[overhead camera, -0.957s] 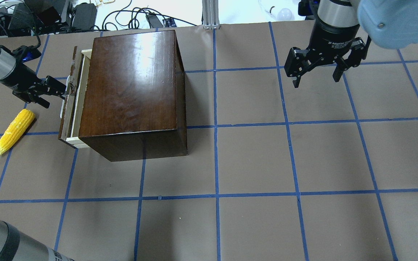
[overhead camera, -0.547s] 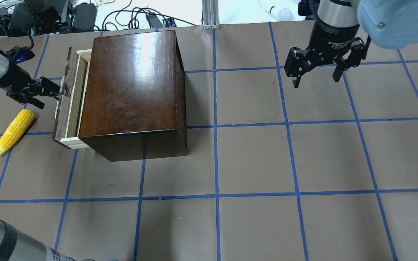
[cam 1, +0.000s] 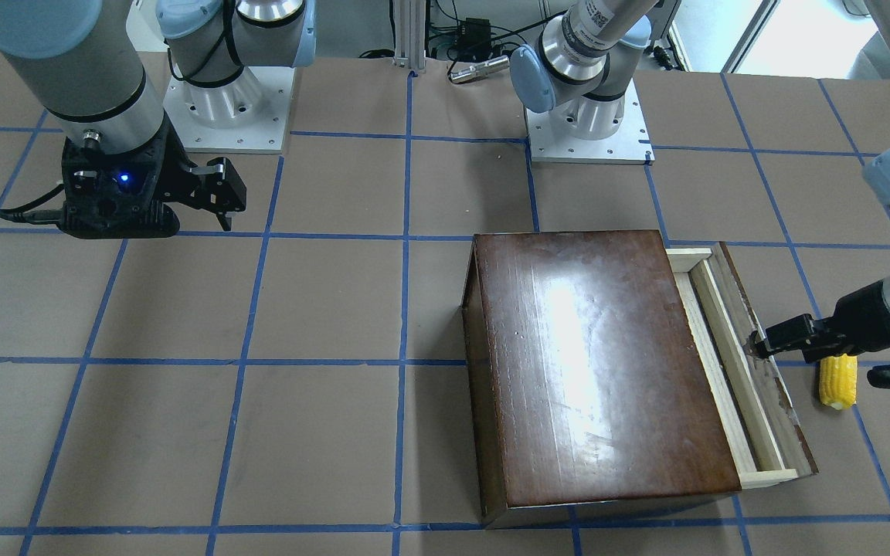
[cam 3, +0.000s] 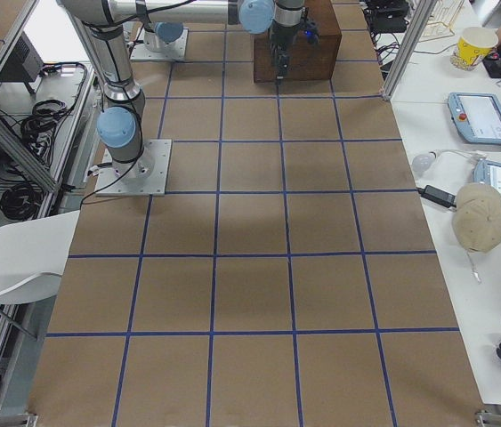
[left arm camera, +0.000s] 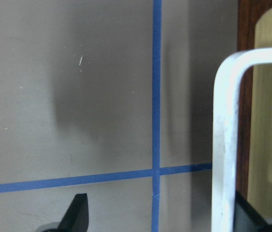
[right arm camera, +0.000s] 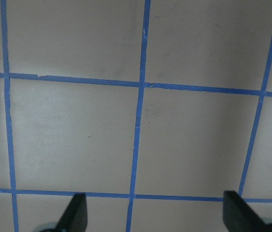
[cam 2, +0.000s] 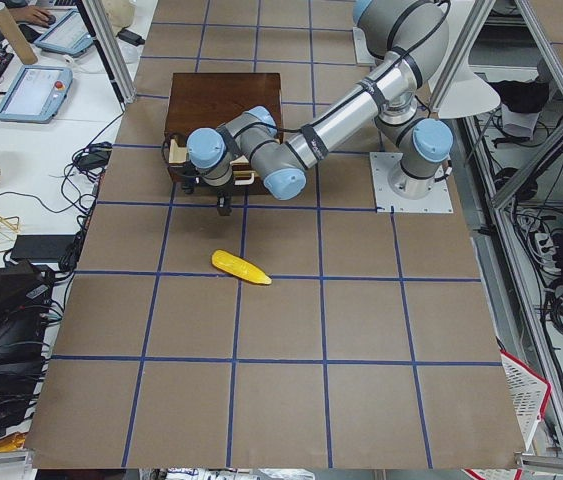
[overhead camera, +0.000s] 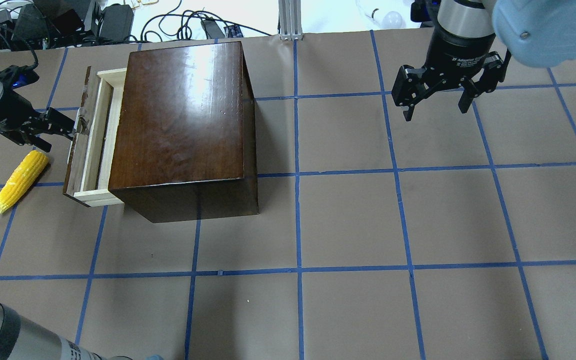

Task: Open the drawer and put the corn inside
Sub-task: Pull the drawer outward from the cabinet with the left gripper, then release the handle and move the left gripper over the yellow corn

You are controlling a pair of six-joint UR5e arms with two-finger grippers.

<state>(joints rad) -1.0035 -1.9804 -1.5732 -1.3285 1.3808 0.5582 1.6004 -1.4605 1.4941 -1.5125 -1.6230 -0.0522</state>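
Observation:
The dark-brown wooden box (overhead camera: 183, 115) stands at the table's back left. Its pale wood drawer (overhead camera: 99, 140) is pulled partly out to the left. My left gripper (overhead camera: 61, 139) is open, with one finger hooked behind the whitish handle (left arm camera: 224, 145); its other finger is on the outer side. The yellow corn (overhead camera: 20, 182) lies on the table just left of the drawer front, close below the left gripper. It also shows in the front view (cam 1: 837, 380). My right gripper (overhead camera: 435, 114) is open and empty, hovering over the back right of the table.
The table is brown paper with a blue tape grid (overhead camera: 298, 175). Cables and equipment (overhead camera: 68, 20) lie beyond the back edge behind the box. The drawer's inside (cam 1: 731, 363) shows as a narrow, bare slot.
My left gripper has moved left, pulling the drawer further out of the box. The corn and the right arm have not moved.

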